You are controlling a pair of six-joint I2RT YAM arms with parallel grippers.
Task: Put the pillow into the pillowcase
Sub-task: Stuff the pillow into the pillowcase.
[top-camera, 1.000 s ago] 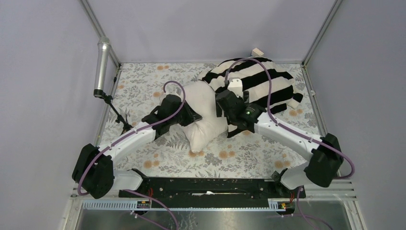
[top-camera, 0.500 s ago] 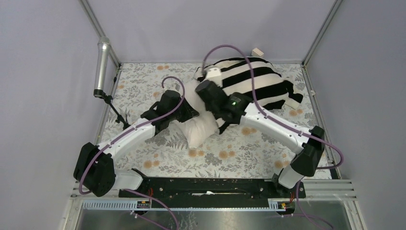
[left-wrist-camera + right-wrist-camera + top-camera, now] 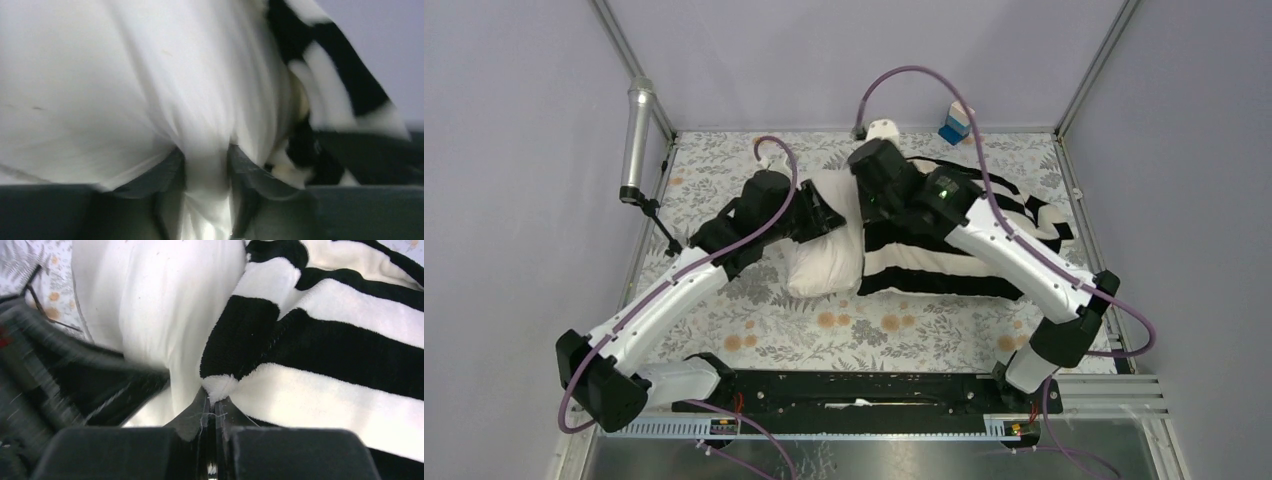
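Two white-and-black robot arms, bent inward over a bench point(image 3: 754, 325) with a grey floral covering. At mid-bench, a plump off-white fabric pillow point(image 3: 824, 262), held up off the bench, right side tucked under the open edge of a limp black-and-white striped pillowcase point(image 3: 944, 255) spread out to the right. Left gripper point(image 3: 206, 192) opening around a fold of the pillow fabric. Right gripper point(image 3: 215, 412) pinched tight on the striped hem of the pillowcase, just beside the pillow. Both wrists crowded over the line where pillow meets pillowcase, blocking the overhead view there; depth of the pillow inside impossible to tell. At the back left corner, a silver metal cylinder point(image 3: 636, 140) on a thin black stand, well apart from the fabric. At the back edge, a small blue-and-white box point(image 3: 955, 125), near the right arm's looping purple cable point(image 3: 904, 70).
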